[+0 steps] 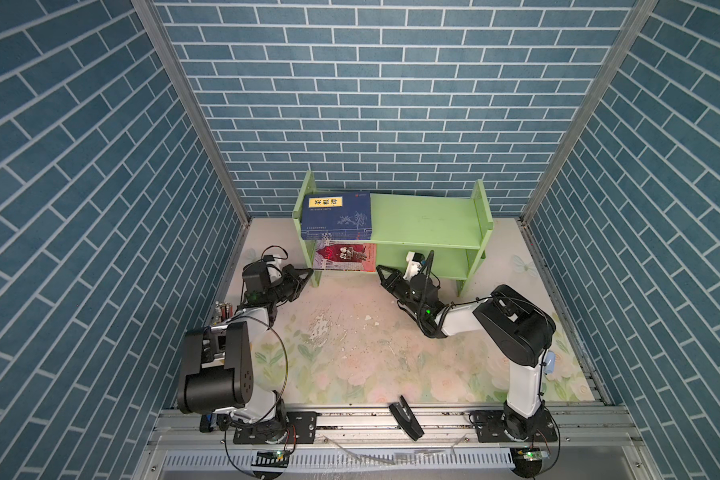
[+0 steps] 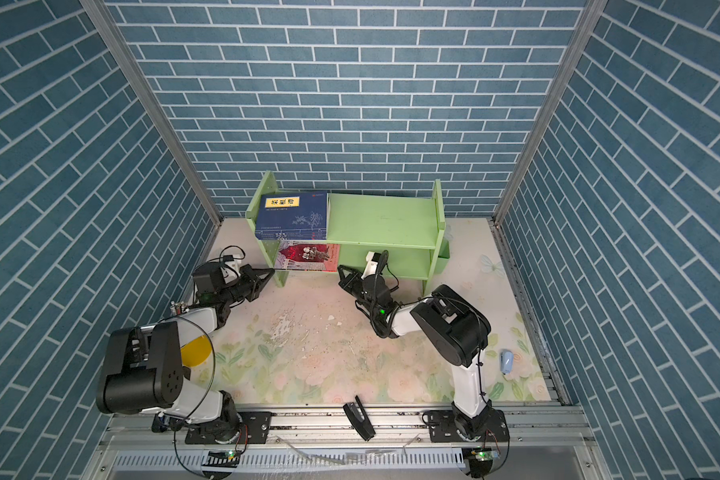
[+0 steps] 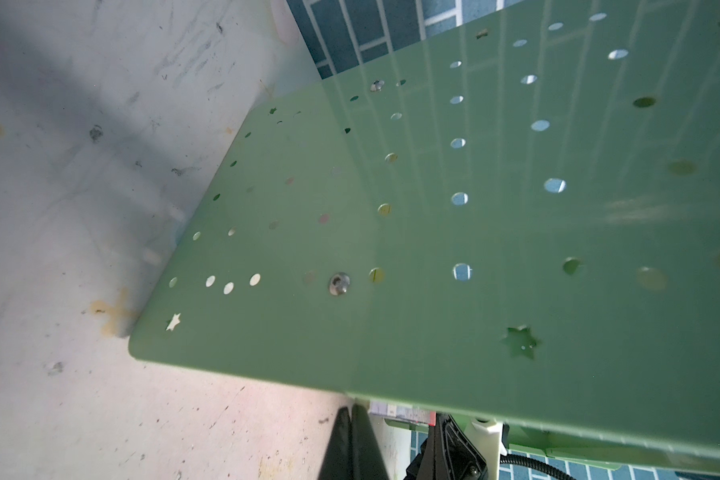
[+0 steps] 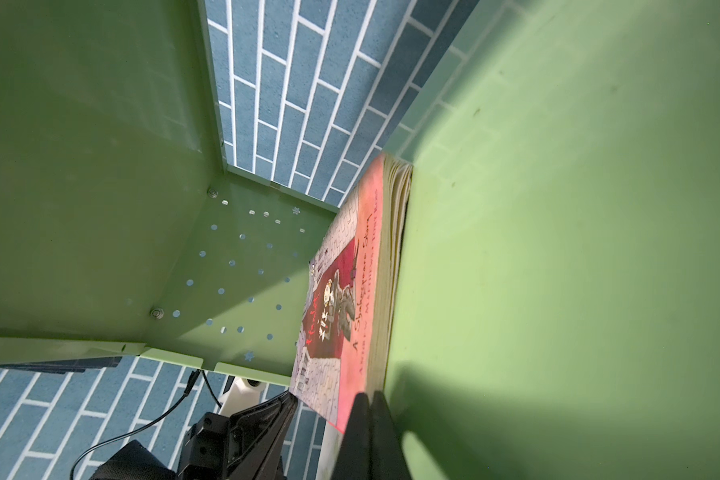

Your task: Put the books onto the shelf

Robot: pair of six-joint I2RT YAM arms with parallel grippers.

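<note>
The light green shelf [image 1: 425, 220] [image 2: 383, 220] stands at the back of the table. A stack of dark blue books [image 1: 336, 216] [image 2: 292, 216] lies flat on its top tier at the left end; the top one bears a yellow label. A red-and-grey castle book [image 1: 345, 257] [image 2: 307, 257] [image 4: 341, 299] lies flat on the lower tier. My left gripper [image 1: 310, 272] [image 2: 272, 272] [image 3: 352, 409] is shut and empty, its tip at the shelf's left side panel [image 3: 433, 249]. My right gripper [image 1: 379, 269] [image 2: 340, 269] [image 4: 368, 397] is shut and empty at the castle book's near right corner.
A black clip-like object [image 1: 406, 422] [image 2: 359, 417] lies on the front rail. A small light blue item [image 1: 550, 360] [image 2: 506, 361] sits on the floral mat at the right. A yellow disc [image 2: 195, 351] shows behind the left arm. Blue brick walls enclose the table.
</note>
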